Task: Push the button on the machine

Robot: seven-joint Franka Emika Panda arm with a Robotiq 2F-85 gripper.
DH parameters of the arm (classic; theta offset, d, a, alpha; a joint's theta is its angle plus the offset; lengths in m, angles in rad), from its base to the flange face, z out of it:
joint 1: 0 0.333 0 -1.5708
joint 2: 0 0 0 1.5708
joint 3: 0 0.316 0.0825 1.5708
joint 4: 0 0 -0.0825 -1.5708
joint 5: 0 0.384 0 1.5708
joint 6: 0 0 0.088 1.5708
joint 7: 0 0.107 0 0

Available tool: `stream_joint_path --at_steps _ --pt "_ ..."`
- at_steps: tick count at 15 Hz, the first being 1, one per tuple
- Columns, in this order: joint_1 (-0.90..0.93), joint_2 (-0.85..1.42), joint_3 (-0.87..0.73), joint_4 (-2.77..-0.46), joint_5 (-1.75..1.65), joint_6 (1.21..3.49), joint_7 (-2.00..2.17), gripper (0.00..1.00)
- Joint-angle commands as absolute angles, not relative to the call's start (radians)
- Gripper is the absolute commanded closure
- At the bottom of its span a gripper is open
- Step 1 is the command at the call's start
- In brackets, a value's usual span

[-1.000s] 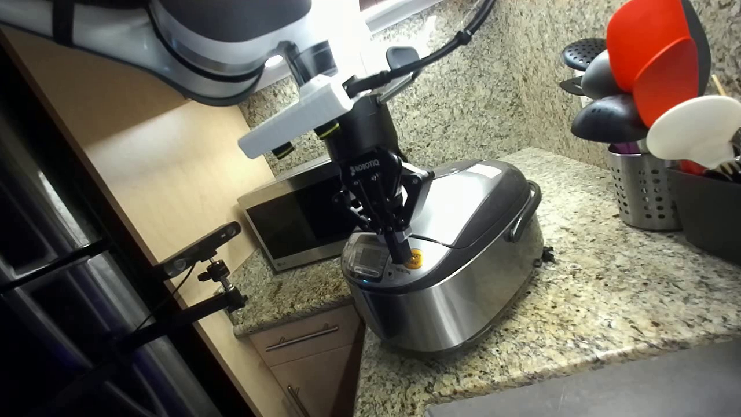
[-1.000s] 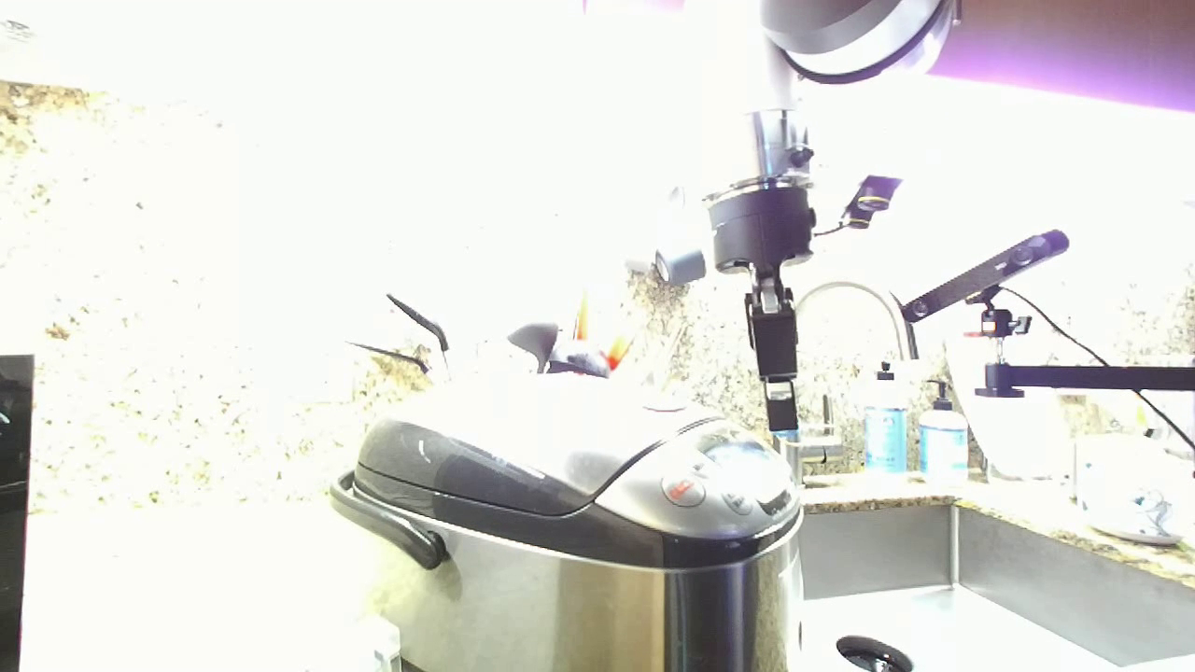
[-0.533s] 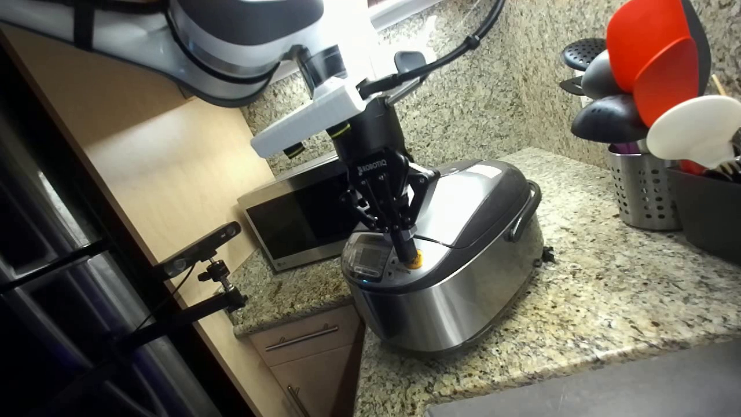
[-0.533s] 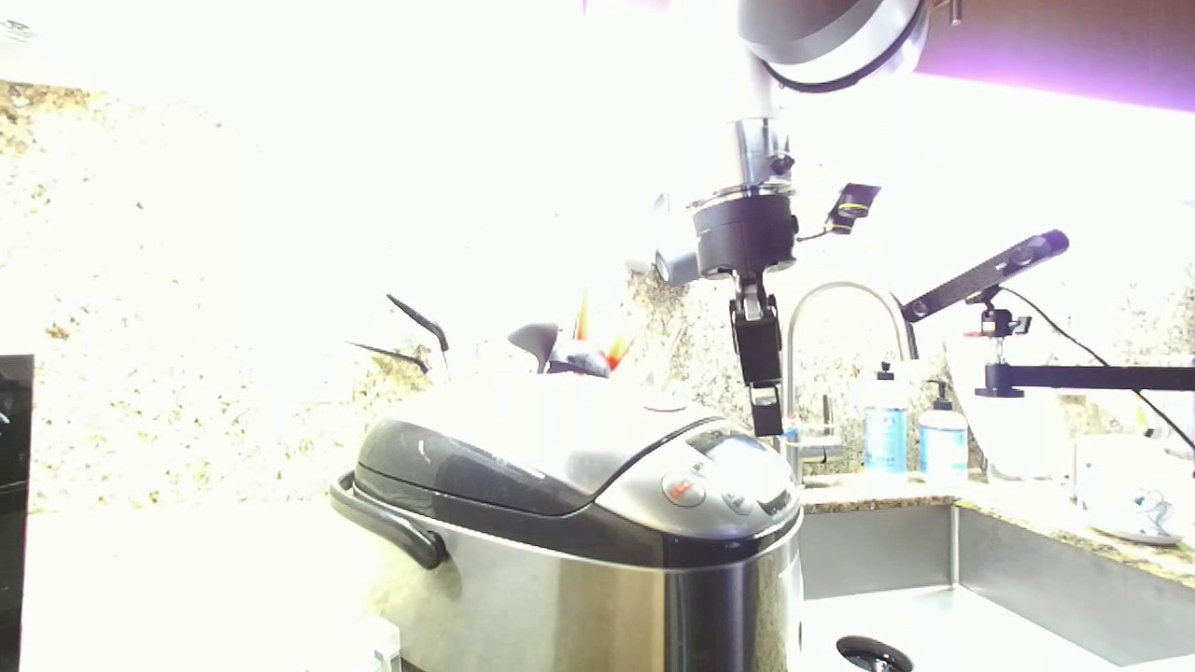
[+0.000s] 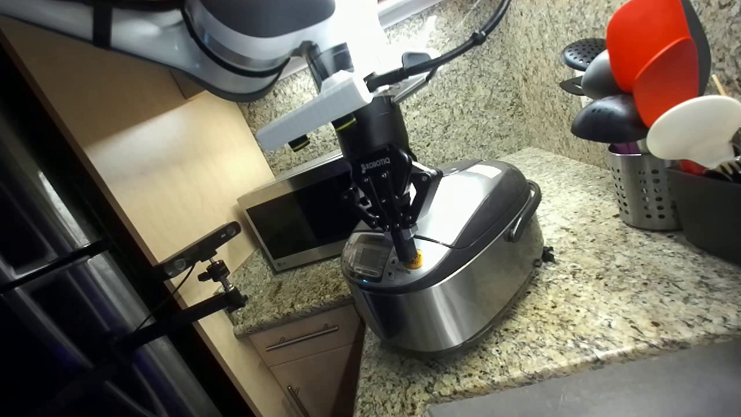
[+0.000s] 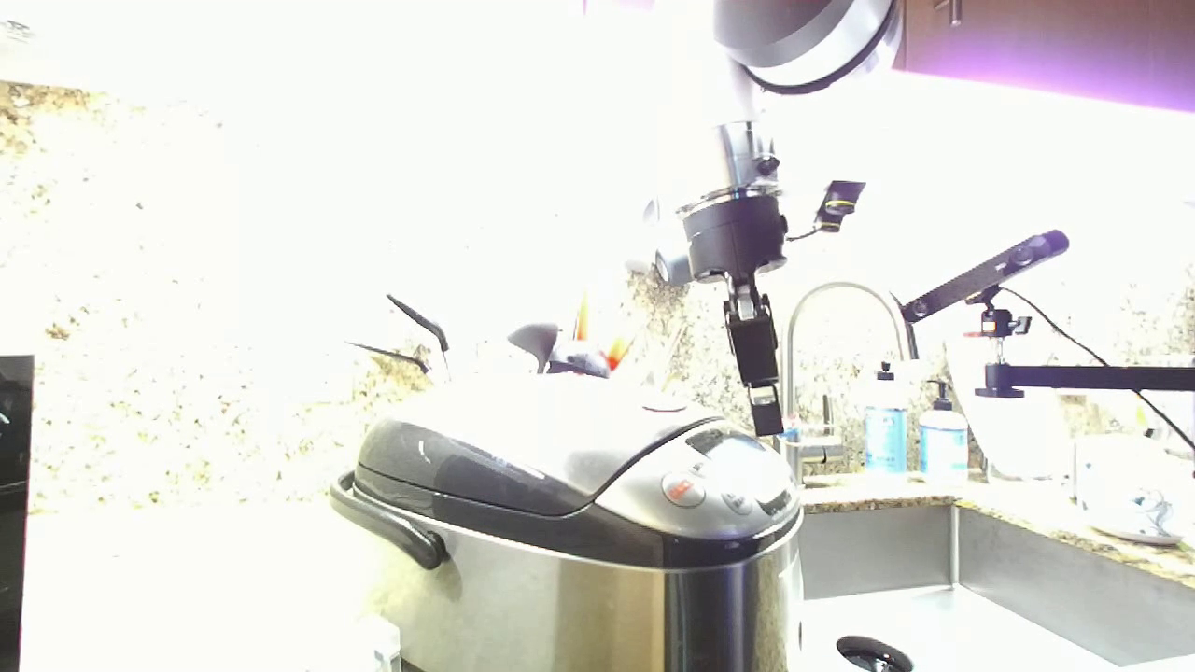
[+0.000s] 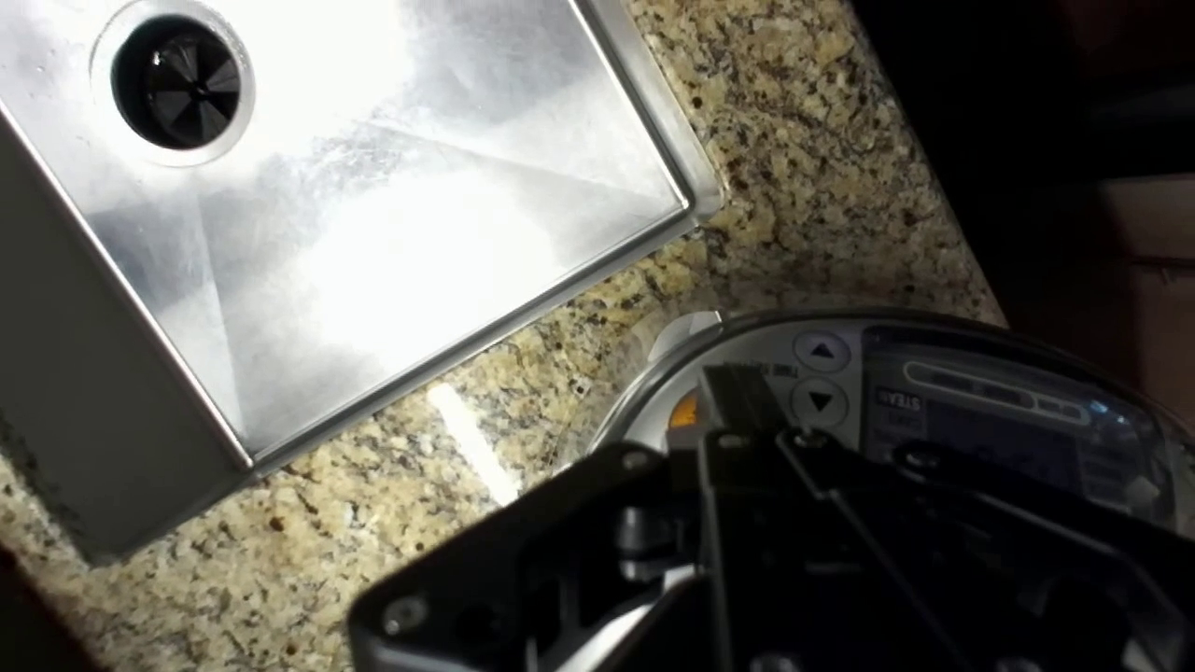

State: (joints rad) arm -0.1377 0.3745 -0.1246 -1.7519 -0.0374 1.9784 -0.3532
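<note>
The tool (image 5: pixel 408 259), closed on nothing, stood near the orange button (image 7: pixel 683 413) of the rice cooker (image 5: pixel 446 307), contact unclear; aligning seemed underway, needing a downward press next.

Wall (image 5: pixel 474 110): I see speckled stone, far, turning a corner at right in an exterior view.
Counter (image 5: pixel 619 284): matching stone, bordering the sink (image 6: pixel 868 560).
Wood panel (image 5: pixel 168 174): pale, at left.
Drawer (image 5: pixel 312 346): pale wood, bar handle (image 5: pixel 302 339), left, below the counter.
Upper cabinet (image 6: pixel 1055 37): brown, at right in an exterior view, above violet light (image 6: pixel 1046 91).
Glare (image 6: pixel 420 187): white; I lose much wall detail there.
</note>
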Motion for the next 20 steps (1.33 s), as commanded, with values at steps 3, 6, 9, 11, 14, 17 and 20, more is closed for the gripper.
stream_joint_path --at_steps 3,6,9,11,14,17,20 --pt "-0.149 0.426 -0.110 -1.665 -0.075 1.883 -0.338 1.00" --pt "-0.149 0.447 -0.109 -1.642 -0.091 1.857 -0.337 1.00" --pt "-0.149 0.446 -0.107 -1.641 -0.101 1.857 -0.340 1.00" --pt "-0.147 0.427 -0.106 -1.656 -0.107 1.865 -0.344 1.00" --pt "-0.137 0.387 -0.102 -1.689 -0.135 1.879 -0.344 1.00" --pt "-0.129 0.359 -0.096 -1.707 -0.160 1.881 -0.345 1.00" --pt "-0.122 0.338 -0.091 -1.717 -0.187 1.885 -0.342 1.00"
